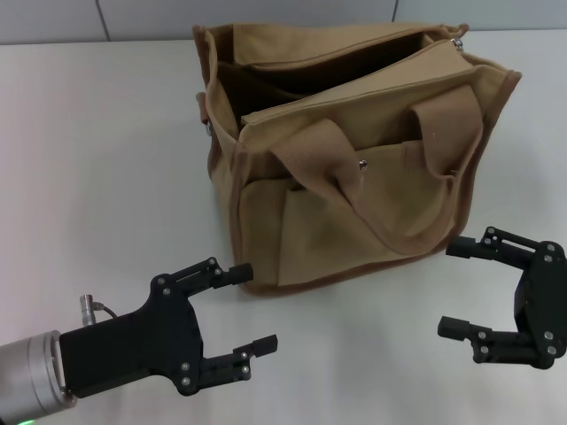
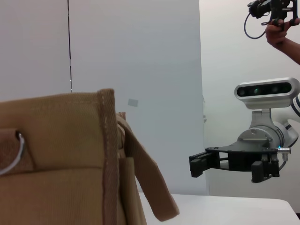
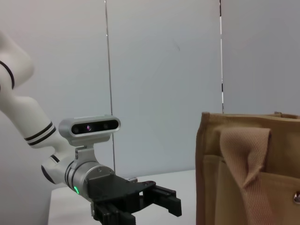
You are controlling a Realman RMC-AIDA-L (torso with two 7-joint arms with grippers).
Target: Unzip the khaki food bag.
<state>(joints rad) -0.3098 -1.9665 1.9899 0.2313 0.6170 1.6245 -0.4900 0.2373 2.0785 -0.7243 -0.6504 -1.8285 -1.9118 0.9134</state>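
Head view: khaki food bag [image 1: 354, 159] stands on the white table [image 1: 97, 159], far centre, mouth gaping at the top, so the zipper looks already run back; judged finished or nearly so. Left gripper [image 1: 248, 305] hovers near the bag's front left base corner, jaws spread wide, empty. Right gripper [image 1: 462, 288] sits just off the front right corner, also wide, empty. Next move, if any, is only to back both arms away.

Left wrist view: bag's side wall and a metal ring [image 2: 14, 152] close in; right gripper [image 2: 199, 164] well apart across open table.

Right wrist view: bag corner and webbing handle [image 3: 246, 159]; left gripper [image 3: 161, 201] clear of it, open room between.
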